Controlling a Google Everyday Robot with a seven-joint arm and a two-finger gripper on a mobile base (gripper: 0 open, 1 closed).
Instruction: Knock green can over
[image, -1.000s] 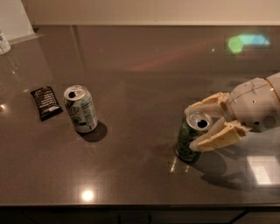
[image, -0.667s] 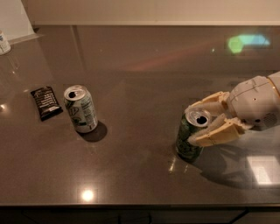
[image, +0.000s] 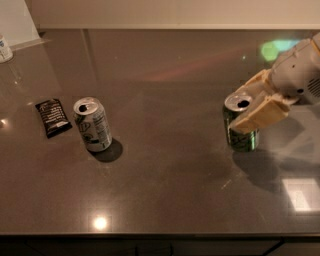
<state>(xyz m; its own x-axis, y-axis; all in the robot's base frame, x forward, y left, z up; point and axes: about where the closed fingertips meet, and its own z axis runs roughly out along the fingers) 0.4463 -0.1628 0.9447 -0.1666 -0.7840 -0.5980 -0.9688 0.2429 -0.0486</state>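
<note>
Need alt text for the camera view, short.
A robot gripper sits at the top of an upright dark green can, right of centre just above a dark counter. Far left, a paler can stands upright with a black packet lying beside it.

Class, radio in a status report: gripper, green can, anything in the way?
Gripper at top of green can, right side of table. Green can upright, not yet knocked. Pale can and black packet far left, out of the way.
</note>
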